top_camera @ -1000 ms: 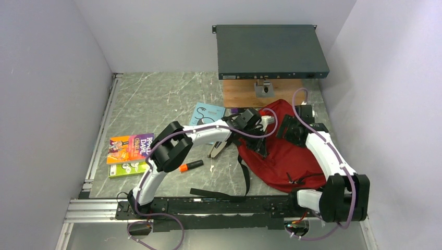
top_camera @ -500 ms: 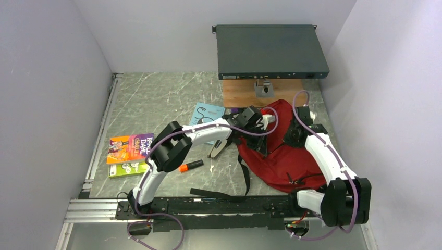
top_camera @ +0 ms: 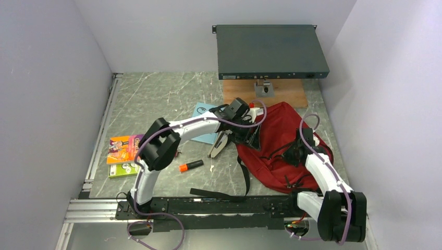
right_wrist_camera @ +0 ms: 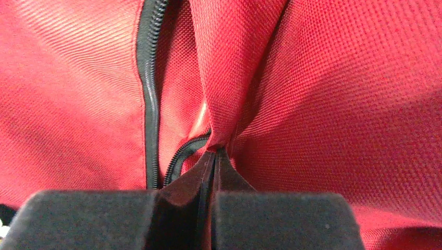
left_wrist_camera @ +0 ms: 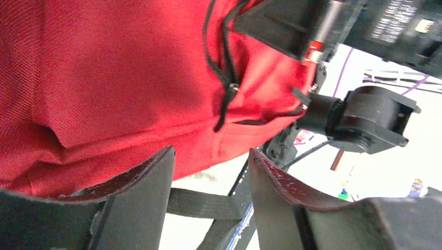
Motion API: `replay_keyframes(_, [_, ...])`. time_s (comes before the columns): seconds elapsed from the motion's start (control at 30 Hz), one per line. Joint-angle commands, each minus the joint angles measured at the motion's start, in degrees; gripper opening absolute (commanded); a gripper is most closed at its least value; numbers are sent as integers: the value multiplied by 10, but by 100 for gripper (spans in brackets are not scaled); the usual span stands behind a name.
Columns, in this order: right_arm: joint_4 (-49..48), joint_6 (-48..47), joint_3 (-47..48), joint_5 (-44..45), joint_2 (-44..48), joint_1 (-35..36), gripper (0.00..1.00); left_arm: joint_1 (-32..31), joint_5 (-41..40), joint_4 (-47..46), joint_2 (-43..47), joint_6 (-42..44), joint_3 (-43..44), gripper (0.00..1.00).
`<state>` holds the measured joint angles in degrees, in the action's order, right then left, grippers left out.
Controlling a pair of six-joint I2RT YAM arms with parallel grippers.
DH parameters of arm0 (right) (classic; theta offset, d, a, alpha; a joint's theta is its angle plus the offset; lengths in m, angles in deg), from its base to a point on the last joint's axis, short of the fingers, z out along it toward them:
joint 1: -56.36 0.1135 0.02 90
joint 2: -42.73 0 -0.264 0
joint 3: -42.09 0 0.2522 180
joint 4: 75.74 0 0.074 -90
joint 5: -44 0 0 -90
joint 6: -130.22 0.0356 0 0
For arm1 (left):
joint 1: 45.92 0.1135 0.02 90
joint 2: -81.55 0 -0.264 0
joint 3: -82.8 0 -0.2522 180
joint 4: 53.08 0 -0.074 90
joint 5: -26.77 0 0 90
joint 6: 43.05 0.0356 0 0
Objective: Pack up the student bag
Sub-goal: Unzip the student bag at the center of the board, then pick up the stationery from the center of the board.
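Observation:
The student bag (top_camera: 281,136) is a dark red backpack lying right of the table's middle, with black straps (top_camera: 245,174) trailing toward the near edge. My left gripper (top_camera: 253,136) is at the bag's left edge. In the left wrist view it (left_wrist_camera: 211,157) is open, with nothing between its fingers and the red fabric (left_wrist_camera: 104,78) just ahead. My right gripper (top_camera: 293,152) rests on the bag's near right part. In the right wrist view it (right_wrist_camera: 216,152) is shut on a pinched fold of the bag's cloth, right beside the black zipper (right_wrist_camera: 147,94).
A blue book (top_camera: 204,115) lies partly under my left arm. A purple and orange book (top_camera: 124,147) and a green book (top_camera: 125,170) are at the left. An orange marker (top_camera: 190,166) and a small white tool (top_camera: 218,146) lie near the middle. A wooden board (top_camera: 263,94) and dark flat box (top_camera: 271,51) are at the back.
My right gripper moved toward the near edge and closed on the bag's fabric. My left gripper opened, let go of the bag and drew back a little to the left.

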<state>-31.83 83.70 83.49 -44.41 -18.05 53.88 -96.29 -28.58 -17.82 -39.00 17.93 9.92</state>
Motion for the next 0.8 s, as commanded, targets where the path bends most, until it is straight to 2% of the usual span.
replay_keyframes(0.0, [8,23,-15,31,30,-5,0,0,27,-8,113,24,3,69])
replay_keyframes(0.07, [24,21,-5,52,41,-5,0,1,33,-7,143,23,-18,76])
replay_keyframes(0.27, [13,-13,10,60,39,-5,1,9,17,23,228,47,-77,78])
replay_keyframes(0.33, [13,-42,31,40,45,12,13,16,0,58,251,69,-79,80])
replay_keyframes(0.4, [26,-61,59,62,66,61,34,24,-20,69,282,85,-102,82])
replay_keyframes(0.5, [40,-113,121,83,86,130,53,36,-85,73,336,117,-150,86])
replay_keyframes(0.63, [22,-176,179,92,49,203,64,47,-187,72,409,147,-187,89])
replay_keyframes(0.77, [-77,-242,206,124,-4,299,71,47,-274,6,519,146,-252,90])
